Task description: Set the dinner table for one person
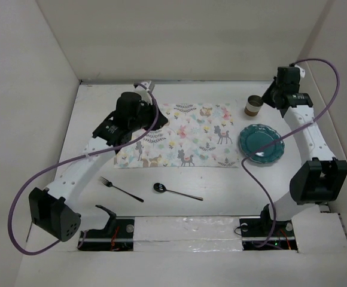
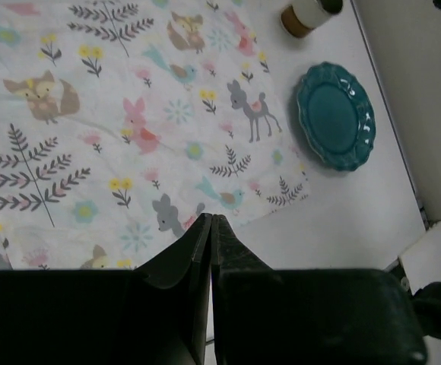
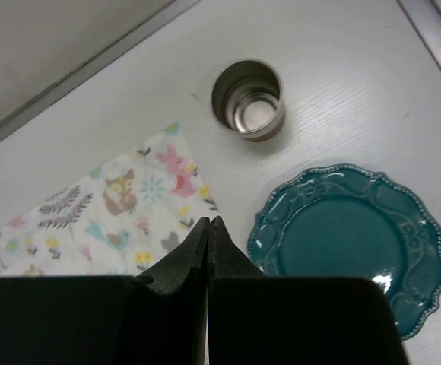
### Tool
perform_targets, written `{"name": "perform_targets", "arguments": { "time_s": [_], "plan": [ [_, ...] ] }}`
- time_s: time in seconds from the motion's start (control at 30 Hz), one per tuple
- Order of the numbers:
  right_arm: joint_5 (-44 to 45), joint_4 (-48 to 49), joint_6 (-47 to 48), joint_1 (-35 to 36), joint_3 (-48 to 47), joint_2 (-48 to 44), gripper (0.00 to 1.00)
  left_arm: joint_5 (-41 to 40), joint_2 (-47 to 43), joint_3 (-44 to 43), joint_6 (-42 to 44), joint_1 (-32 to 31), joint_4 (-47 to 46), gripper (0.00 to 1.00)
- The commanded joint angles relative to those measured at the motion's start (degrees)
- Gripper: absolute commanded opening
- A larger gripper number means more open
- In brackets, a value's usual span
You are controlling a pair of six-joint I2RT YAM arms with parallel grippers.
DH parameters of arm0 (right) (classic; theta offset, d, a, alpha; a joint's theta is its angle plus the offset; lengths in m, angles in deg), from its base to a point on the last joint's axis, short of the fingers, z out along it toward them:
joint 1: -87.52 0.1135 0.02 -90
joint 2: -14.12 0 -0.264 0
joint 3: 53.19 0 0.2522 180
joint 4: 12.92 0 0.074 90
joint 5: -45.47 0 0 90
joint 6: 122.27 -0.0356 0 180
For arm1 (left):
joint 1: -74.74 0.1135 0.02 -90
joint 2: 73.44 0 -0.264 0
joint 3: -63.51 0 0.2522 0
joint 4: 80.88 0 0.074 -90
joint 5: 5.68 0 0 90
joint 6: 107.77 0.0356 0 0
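The left claw (image 2: 211,218), pressed together and empty, hangs over the mat (image 1: 182,136). The right claw (image 3: 209,222), likewise together, hangs near the table's (image 1: 221,179) far right corner, by the cup (image 1: 254,106) and plate (image 1: 261,143).

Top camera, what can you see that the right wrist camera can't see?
Only the top view shows the fork and the spoon, lying between the animal mat and the arms' bases. Only the right wrist view looks down into the cup, which is empty, and shows the right gripper shut, up close. Both show the cup, the teal plate, the animal mat and the white dinner table.
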Motion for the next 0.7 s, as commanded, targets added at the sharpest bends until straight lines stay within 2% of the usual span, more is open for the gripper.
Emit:
{"name": "perform_targets", "arguments": {
  "time_s": [0.0,0.07,0.1,0.13,0.2,0.23,0.47,0.57,0.67],
  "plan": [
    [-2.49,2.33,0.88,-4.54,-1.54,4.98,0.00,1.65,-2.74,5.87,-0.53,0.08,-4.20,0.00],
    [-2.93,2.26,0.44,-5.86,-3.55,8.41,0.03,1.13,-2.92,7.74,-0.45,0.08,-4.74,0.02],
    [-2.93,1.30,0.26,-7.09,-7.57,12.87,0.19,0.52,-2.75,7.92,-0.53,0.08,-4.39,0.05],
    [-1.89,-1.50,0.00,-7.10,-9.87,15.26,0.26,0.51,-2.57,7.92,-0.45,0.08,-4.04,0.13],
    [-0.83,-3.10,0.35,-7.89,-16.09,19.48,0.40,1.56,-2.22,7.66,0.17,0.08,-3.95,0.20],
    [-0.65,-4.06,0.96,-8.50,-17.87,23.07,0.43,1.83,-1.96,7.31,0.26,0.08,-3.51,0.24],
    [-1.43,-4.34,2.20,-8.51,-26.41,34.16,0.46,0.51,0.59,7.13,-0.62,0.08,-2.80,0.28],
    [-2.58,-4.34,1.75,-8.51,-28.26,37.33,0.43,0.60,1.30,7.57,-1.32,0.08,-3.59,0.28],
    [-2.67,-4.07,1.67,-8.51,-28.44,38.31,0.33,0.16,2.17,7.13,-1.33,0.08,-3.33,0.28]
  ]
}}
